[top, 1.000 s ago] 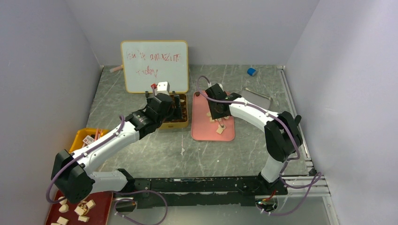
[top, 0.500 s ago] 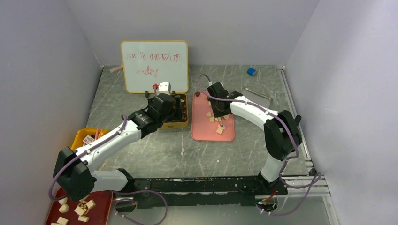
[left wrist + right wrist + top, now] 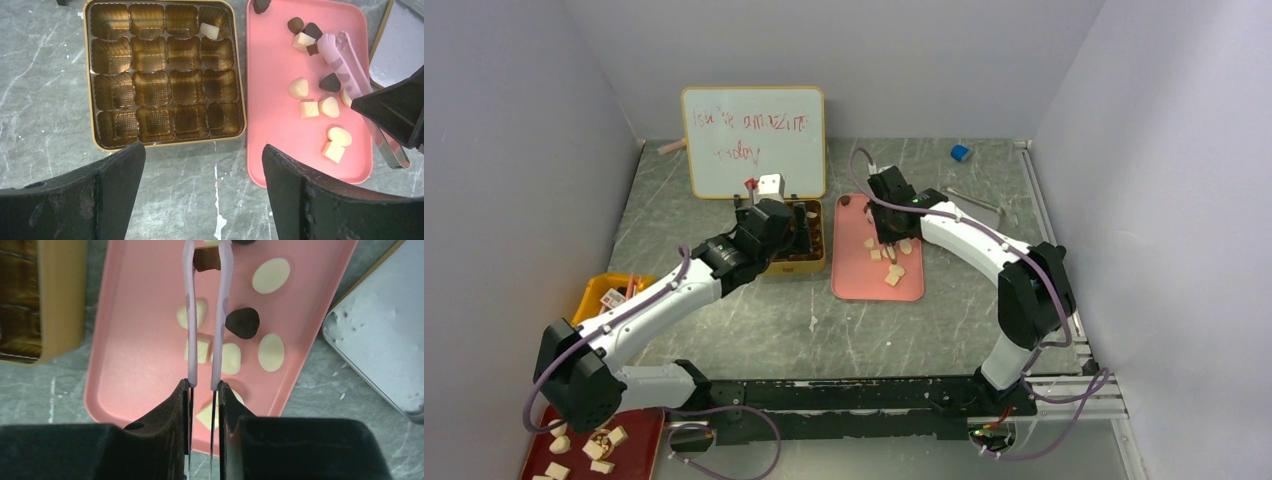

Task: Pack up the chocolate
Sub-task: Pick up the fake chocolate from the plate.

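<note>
**mike:** ok so where's the chocolate at right now?

**jo:** nearly all of it is loose on the pink tray (image 3: 272, 60). The chocolates (image 3: 299, 88) there are a mix of pale and dark bits, bunched toward the side away from the box. One pale piece (image 3: 209, 30) is already in the box (image 3: 152, 88), in the top-right corner pocket as the left wrist camera sees it. Box and tray sit side by side on the table.

**mike:** and the grippers?

**jo:** the right gripper (image 3: 202, 390) is clamped tight on the handle end of some lilac tongs (image 3: 190, 315). The tongs reach out over the tray and the tips sit either side of a brown piece (image 3: 206, 260), touching it by the look of it. Can't tell if that piece is actually off the tray. The left gripper (image 3: 200, 165) has its jaws spread wide and isn't holding anything. It hangs above the table by the near edge of the box.

**mike:** what's the shiny thing on the right?

**jo:** a metal lid (image 3: 380, 340), flat on the table just beside the tray.
</note>
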